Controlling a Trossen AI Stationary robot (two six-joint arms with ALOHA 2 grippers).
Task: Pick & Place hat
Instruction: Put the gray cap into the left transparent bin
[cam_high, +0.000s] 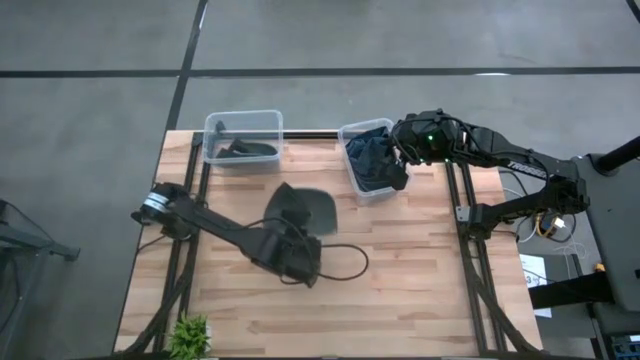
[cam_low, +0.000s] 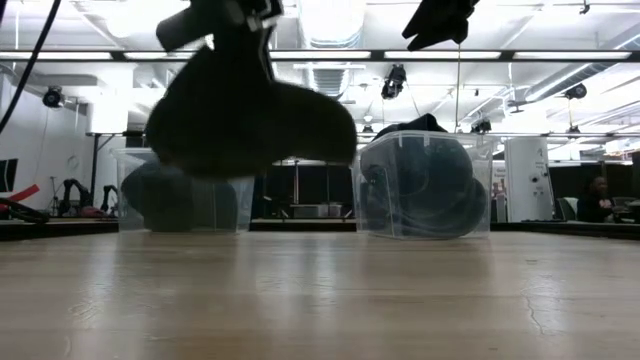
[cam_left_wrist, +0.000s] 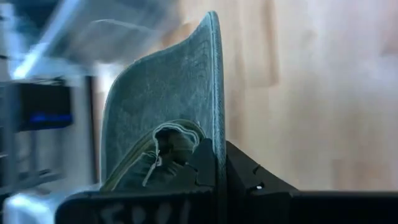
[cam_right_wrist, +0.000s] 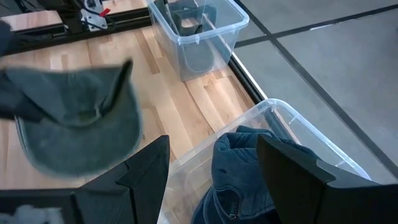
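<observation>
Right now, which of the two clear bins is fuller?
The right bin, under the right gripper, heaped with dark hats; the left bin holds one.

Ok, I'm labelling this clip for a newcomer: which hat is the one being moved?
Start at the two clear bins along the wooden table's far edge. Between them, slightly nearer, the left hand grips a dark grey-green cap. Unlike the hats in the bins, it hangs clear of the tabletop.
</observation>
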